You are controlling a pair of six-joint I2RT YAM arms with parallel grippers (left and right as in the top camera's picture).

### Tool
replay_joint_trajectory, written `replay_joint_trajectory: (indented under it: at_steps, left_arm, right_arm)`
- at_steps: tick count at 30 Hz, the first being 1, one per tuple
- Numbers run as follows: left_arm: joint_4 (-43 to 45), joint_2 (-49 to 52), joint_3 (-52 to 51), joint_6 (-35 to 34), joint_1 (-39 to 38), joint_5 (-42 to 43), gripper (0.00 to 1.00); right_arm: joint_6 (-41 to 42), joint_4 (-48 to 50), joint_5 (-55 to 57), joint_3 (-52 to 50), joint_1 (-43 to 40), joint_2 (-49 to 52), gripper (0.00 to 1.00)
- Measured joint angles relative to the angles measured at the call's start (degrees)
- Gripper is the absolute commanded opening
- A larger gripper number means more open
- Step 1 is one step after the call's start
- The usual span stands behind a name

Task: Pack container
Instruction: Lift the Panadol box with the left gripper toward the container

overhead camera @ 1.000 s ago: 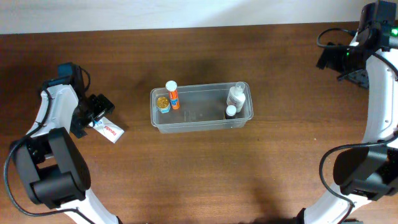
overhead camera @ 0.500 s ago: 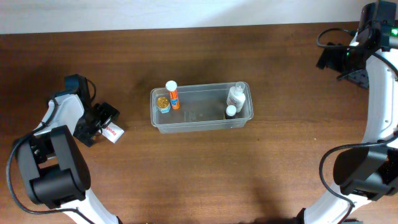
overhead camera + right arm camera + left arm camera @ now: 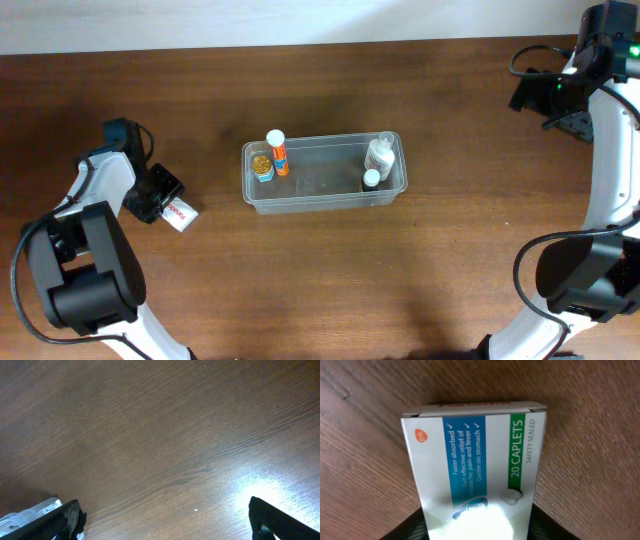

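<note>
The container [image 3: 325, 203], a clear rectangular tub, sits mid-table. Inside at its left end are an orange tube [image 3: 279, 155] and a small gold-lidded jar [image 3: 262, 167]; a white bottle and a small dark bottle with a white cap stand at its right end. A white caplet box [image 3: 179, 213] lies flat on the wood left of the tub. My left gripper [image 3: 163, 203] is shut on the box's near end; in the left wrist view the box [image 3: 475, 460] fills the gap of that gripper [image 3: 477, 530], with dark fingers against both its long sides. My right gripper [image 3: 167, 520] stands open over bare wood at the far right.
The right arm [image 3: 600, 120] rises along the table's right edge, well away from the tub. The left arm's base [image 3: 85, 270] stands at the front left. A pale wall edge runs along the table's far side.
The left gripper came down and in over the caplet box, then its fingers closed from wide open onto the box's sides. The box stays on the table. The right arm has not moved.
</note>
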Motion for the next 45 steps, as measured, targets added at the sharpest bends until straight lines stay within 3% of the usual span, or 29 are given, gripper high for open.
replay_joint_trajectory:
  at_steps: [3,15,30,33,45]
  left_arm:
    - [0.3,0.0,0.0,1.9,0.0,0.0,0.42]
    - [-0.2,0.0,0.3,7.1,0.0,0.0,0.43]
    - [-15.1,0.0,16.0,16.9,-0.8,1.7,0.43]
    - [-16.8,0.0,19.0,20.1,-2.6,1.7,0.47]
    - [-22.7,0.0,32.8,30.5,-15.1,1.7,0.46]
  right_arm:
    - [0.0,0.0,0.0,0.0,0.0,0.0,0.98]
    - [0.0,0.0,0.0,0.0,0.0,0.0,0.98]
    - [0.0,0.0,0.0,0.0,0.0,0.0,0.98]
    - [0.0,0.0,0.0,0.0,0.0,0.0,0.98]
    - [0.0,0.0,0.0,0.0,0.0,0.0,0.98]
